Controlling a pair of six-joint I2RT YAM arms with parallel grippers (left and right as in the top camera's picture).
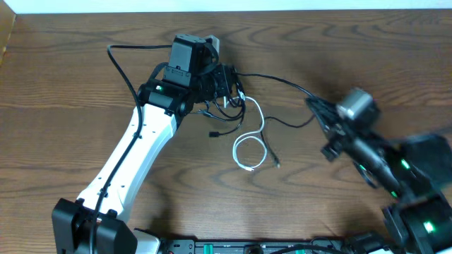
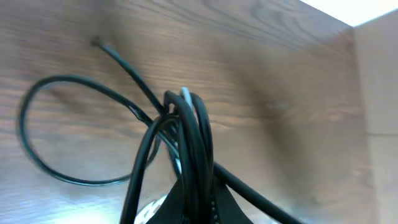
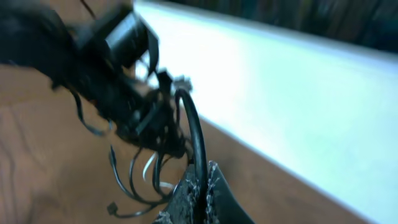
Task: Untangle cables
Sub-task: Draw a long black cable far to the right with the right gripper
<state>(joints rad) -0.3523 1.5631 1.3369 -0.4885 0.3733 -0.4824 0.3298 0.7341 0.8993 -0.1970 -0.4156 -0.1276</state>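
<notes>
The white cable hangs looped just below the left gripper, which is clamped on the tangled black cables. Right of that gripper, the right gripper pinches one black strand. Draw the strand away slowly, with the clamp held firm.

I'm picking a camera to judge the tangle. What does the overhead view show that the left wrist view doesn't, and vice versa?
Overhead only: the white cable hanging looped below the left gripper, and a black cable running to the shut right gripper. Left wrist only: close detail of black strands crossing. Both: the left gripper shut on the cable bundle.
</notes>
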